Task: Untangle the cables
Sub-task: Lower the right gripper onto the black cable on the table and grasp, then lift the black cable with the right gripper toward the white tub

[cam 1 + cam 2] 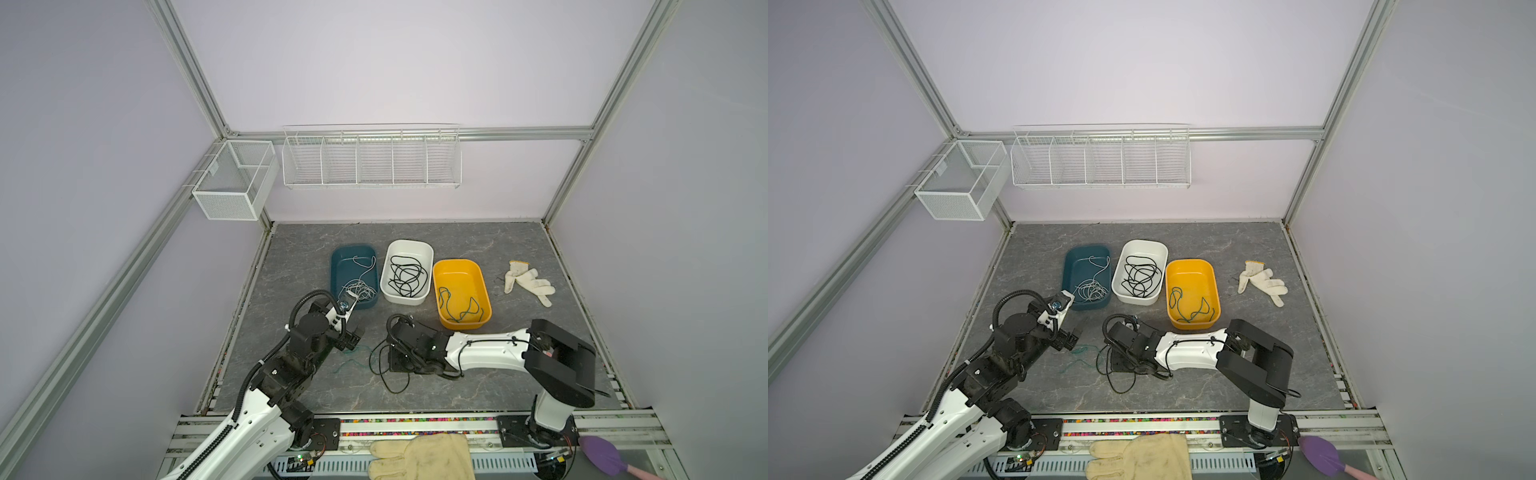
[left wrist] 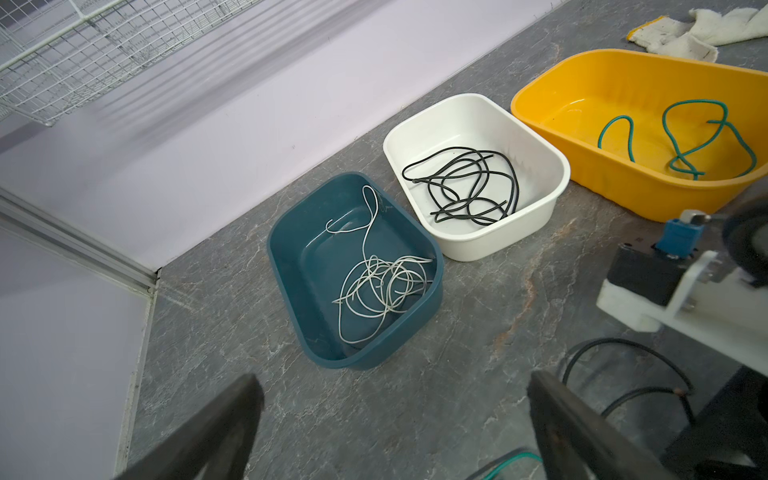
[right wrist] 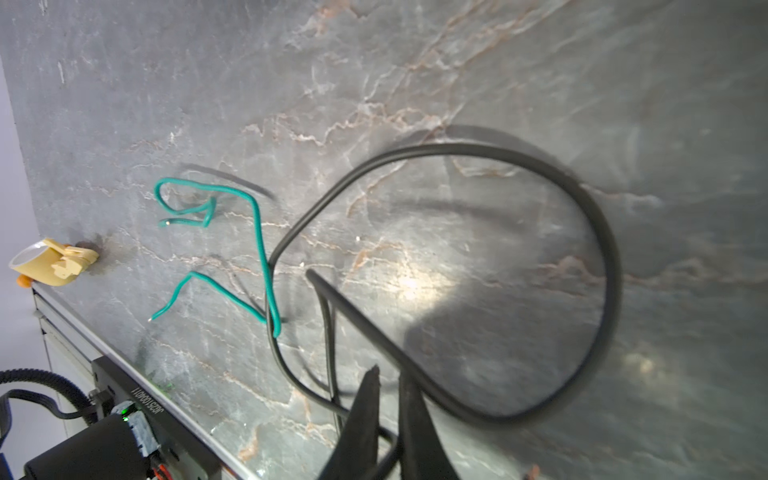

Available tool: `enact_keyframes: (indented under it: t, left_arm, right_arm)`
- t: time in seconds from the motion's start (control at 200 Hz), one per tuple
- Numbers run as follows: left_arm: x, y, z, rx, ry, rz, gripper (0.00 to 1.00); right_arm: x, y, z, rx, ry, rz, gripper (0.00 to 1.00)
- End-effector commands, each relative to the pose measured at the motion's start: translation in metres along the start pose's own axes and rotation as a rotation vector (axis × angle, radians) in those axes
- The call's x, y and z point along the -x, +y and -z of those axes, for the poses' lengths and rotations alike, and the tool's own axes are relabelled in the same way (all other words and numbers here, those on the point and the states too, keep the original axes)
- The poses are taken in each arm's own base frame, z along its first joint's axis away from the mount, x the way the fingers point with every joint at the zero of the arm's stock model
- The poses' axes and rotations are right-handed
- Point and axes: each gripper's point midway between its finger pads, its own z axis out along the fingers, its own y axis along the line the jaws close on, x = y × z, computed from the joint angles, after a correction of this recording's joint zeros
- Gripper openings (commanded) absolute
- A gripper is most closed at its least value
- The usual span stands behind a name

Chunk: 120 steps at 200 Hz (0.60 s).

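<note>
The right gripper is pinched together, apparently on the black cable at near centre; the left gripper is spread wide over the table; a green cable crosses the black one.

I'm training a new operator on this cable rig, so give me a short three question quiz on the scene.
1. True or false: the white cables lie in the teal bin.
2. Which hand is open? A) left hand B) right hand
3. Fill in: on the table, the loose black cable crosses a loose ___ cable.
Key: 1 true. 2 A; the right hand is shut on the loose black cable. 3 green cable.
</note>
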Motion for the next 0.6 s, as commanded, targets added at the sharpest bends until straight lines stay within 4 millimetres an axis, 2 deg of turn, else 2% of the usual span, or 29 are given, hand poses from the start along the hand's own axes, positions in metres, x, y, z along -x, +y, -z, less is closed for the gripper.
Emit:
enact_keyframes:
  t: [0.0,0.16,0.595]
  left_arm:
    - [0.002,0.0,0.001,0.004,-0.017,-0.01,0.99]
    - [0.002,-0.001,0.001,0.002,-0.017,-0.009,0.99]
    - [0.001,-0.002,0.0,-0.004,-0.015,-0.013,0.99]
  right_arm:
    - [0.005,-0.008,0.014,-0.028,-0.031,-0.001,0.1]
    - [0.011,-0.013,0.025,-0.057,-0.063,0.019,0.06]
    - [0.024,-0.024,0.06,-0.126,-0.151,0.091,0.07]
